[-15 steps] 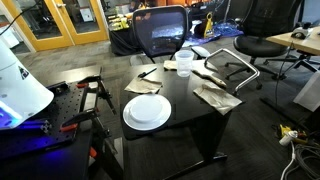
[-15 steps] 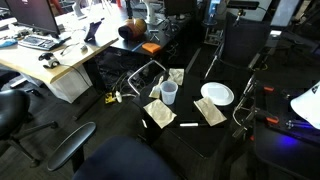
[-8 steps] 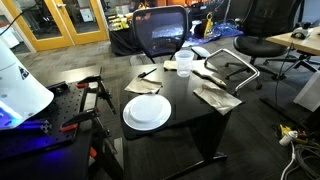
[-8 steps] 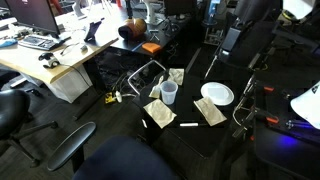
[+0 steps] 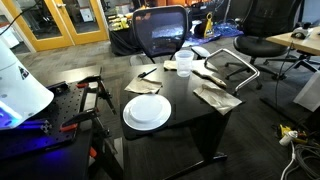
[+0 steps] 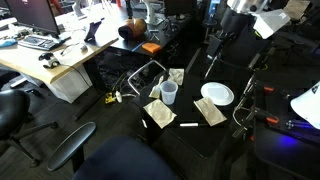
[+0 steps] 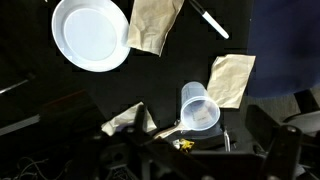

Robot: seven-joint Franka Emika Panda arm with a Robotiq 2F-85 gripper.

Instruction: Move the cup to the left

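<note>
The cup (image 5: 184, 62) is a clear plastic tumbler standing upright at the far edge of the black table (image 5: 190, 120). It shows in both exterior views (image 6: 170, 93) and in the wrist view (image 7: 199, 106), seen from above. My gripper (image 6: 220, 32) hangs high above the table, well apart from the cup. In the wrist view its dark fingers (image 7: 170, 150) frame the lower edge, spread wide with nothing between them. In an exterior view (image 5: 184, 62) the gripper is out of frame.
A white plate (image 5: 147, 111) (image 7: 91, 33) lies at the table's near side. Several brown napkins (image 5: 217, 96) (image 7: 231, 78) and a marker (image 6: 188, 125) (image 7: 210, 20) lie around the cup. Office chairs (image 5: 160, 32) and chair bases crowd the table's far side.
The arm has come further into an exterior view from the upper right and swung over the table. The cup, plate and napkins have not moved.
</note>
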